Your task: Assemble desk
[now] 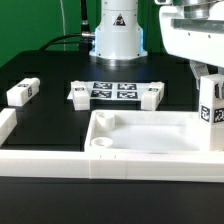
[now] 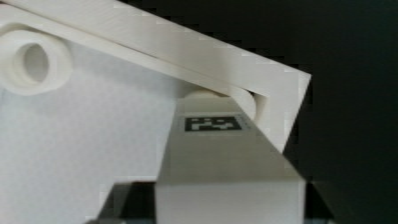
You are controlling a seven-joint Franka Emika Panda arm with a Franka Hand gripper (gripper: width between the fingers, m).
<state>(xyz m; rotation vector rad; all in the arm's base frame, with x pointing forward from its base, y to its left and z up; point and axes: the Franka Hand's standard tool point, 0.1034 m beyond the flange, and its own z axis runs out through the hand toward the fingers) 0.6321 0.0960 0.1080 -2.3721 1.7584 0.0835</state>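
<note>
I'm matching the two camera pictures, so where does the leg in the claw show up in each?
Exterior view: the leg hangs at the exterior view's right edge, at the tabletop corner.
Wrist view: the leg fills the centre, tag facing the camera.
Shared landmark: the tabletop's raised corner rim, beside the leg in both.

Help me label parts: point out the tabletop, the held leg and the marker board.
tabletop (image 1: 150, 134), exterior view, bare floor
held leg (image 1: 208, 97), exterior view, above its tag
marker board (image 1: 112, 90), exterior view, middle
</note>
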